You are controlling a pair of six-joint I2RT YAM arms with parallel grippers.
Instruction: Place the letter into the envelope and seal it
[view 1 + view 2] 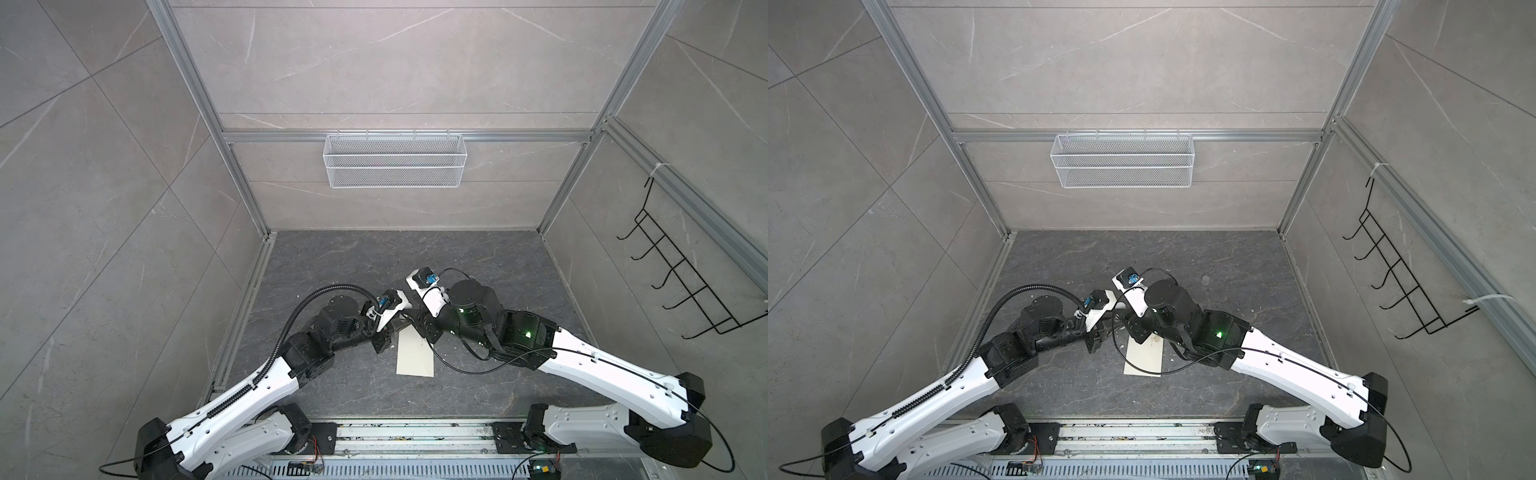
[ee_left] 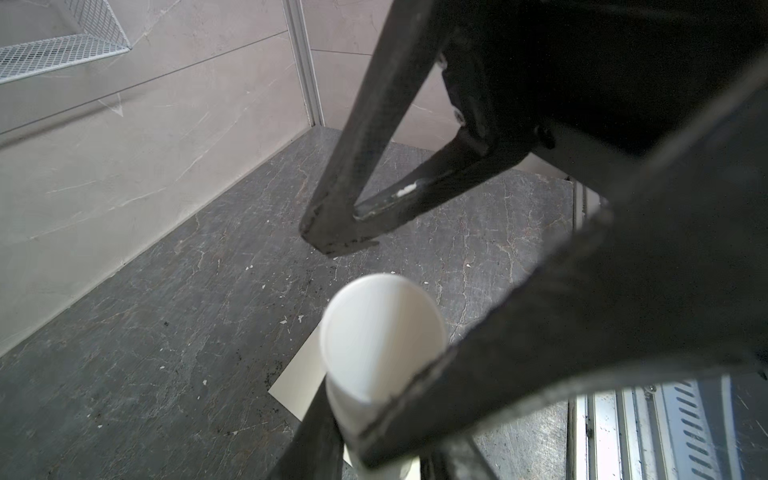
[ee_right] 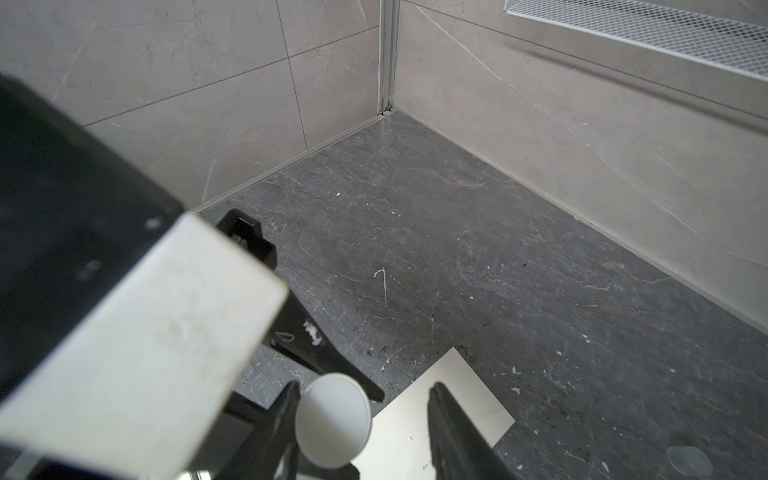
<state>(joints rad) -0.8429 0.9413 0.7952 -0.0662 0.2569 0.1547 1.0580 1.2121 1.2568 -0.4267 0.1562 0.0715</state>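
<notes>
Near the middle of the dark stone surface (image 1: 332,270), somewhat closer to its front edge than to its back edge, the envelope (image 1: 413,357) lies flat. Its long sides run roughly from front to back at a slight slant. In both top views its far end is hidden under the 2 grippers, which meet above it. A small dark emblem (image 1: 1155,340) shows on the cream paper just beside the right arm's wrist.

The left gripper (image 1: 384,337) is closed on a white tube (image 2: 378,332). The left wrist view shows the tube pinched low on its body, its round flat end rising toward the camera and a corner of the envelope on the surface below. Whether the tube's lower end touches the paper cannot be told.

The right gripper (image 3: 365,387) stands with its jaws apart on either side of the same tube's upper end. In the right wrist view 1 finger (image 3: 284,419) lies against the tube's rim. The other finger (image 3: 449,424) is clear of it, with bare envelope showing in the gap, so this gripper has hold of nothing.

Small white flecks (image 3: 384,282) dot the surface around the envelope, and a pale round spot (image 1: 1204,279) sits toward the back right. A white wire basket (image 1: 395,166) hangs on the back wall, and a black wire rack (image 1: 685,291) with hooks hangs on the right wall.
</notes>
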